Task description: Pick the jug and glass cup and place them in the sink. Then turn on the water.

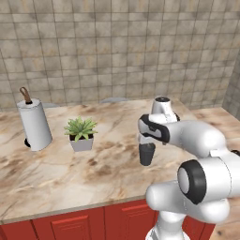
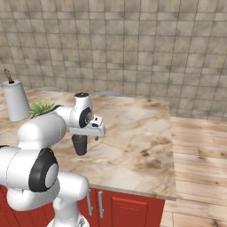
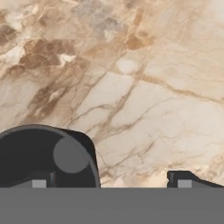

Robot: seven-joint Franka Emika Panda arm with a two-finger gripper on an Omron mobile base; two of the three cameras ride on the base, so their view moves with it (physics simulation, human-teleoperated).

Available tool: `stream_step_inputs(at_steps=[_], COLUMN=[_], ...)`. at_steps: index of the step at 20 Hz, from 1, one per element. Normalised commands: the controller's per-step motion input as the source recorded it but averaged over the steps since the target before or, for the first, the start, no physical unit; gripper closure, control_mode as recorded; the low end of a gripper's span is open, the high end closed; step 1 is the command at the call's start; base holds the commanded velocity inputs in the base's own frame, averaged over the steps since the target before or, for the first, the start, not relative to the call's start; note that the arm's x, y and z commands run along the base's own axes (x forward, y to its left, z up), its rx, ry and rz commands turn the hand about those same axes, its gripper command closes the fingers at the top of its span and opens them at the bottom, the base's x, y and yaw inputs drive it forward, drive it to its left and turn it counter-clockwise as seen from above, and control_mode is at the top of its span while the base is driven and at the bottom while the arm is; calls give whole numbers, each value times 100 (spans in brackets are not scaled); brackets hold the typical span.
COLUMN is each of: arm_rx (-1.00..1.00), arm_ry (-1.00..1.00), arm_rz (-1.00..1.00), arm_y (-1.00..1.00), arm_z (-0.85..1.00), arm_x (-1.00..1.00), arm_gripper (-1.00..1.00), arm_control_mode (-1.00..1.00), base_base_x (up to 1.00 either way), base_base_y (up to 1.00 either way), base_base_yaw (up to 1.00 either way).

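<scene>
end effector open above glass cup, mid-counter, edges clear.

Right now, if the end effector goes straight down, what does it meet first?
Probably the glass cup: its rim sits under one finger of the open end effector, off-centre; the marble counter lies beyond.

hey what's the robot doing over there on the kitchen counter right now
A white robot arm is reaching down over the marble counter with its hand open right above the dark glass cup. The cup stands upright on the counter and isn't gripped yet. In the hand view it sits off toward one finger. A potted plant and paper-towel roll stand further along.
</scene>
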Motion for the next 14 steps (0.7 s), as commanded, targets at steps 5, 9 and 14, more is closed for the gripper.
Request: stream_step_inputs(at_steps=[5, 9, 14], arm_rx=[0, 0, 0], arm_ry=[0, 0, 0], arm_rz=[0, 0, 0], arm_y=[0, 0, 1], arm_z=[-21, -21, -15], arm_x=[11, 10, 13], arm_gripper=[-100, -100, -100], arm_control_mode=[-100, -100, -100], base_base_x=[0, 0, 0], base_base_y=[0, 0, 0], base_base_yaw=[0, 0, 0])
